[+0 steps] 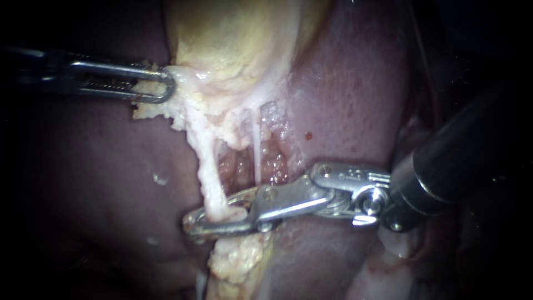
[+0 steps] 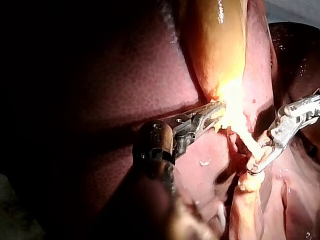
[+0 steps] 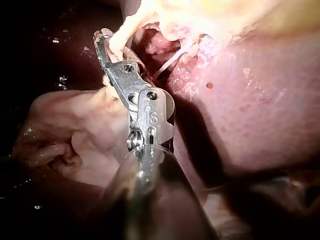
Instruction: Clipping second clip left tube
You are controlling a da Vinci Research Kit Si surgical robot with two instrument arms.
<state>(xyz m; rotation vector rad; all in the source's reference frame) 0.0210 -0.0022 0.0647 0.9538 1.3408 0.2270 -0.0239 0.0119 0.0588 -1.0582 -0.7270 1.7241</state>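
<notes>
the left tube (image 1: 210,175), a thick pale strand, runs down from the gallbladder (image 1: 233,39) into the right instrument (image 1: 192,223), whose jaws are closed around it from both sides near its lower end. a thinner tube (image 1: 256,153) hangs just beside it. the left instrument (image 1: 166,84) has its jaws clamped on the gallbladder's ragged pale edge. all around lies the liver (image 1: 355,94), wet, dark red and finely mottled, and beyond it is darkness.
</notes>
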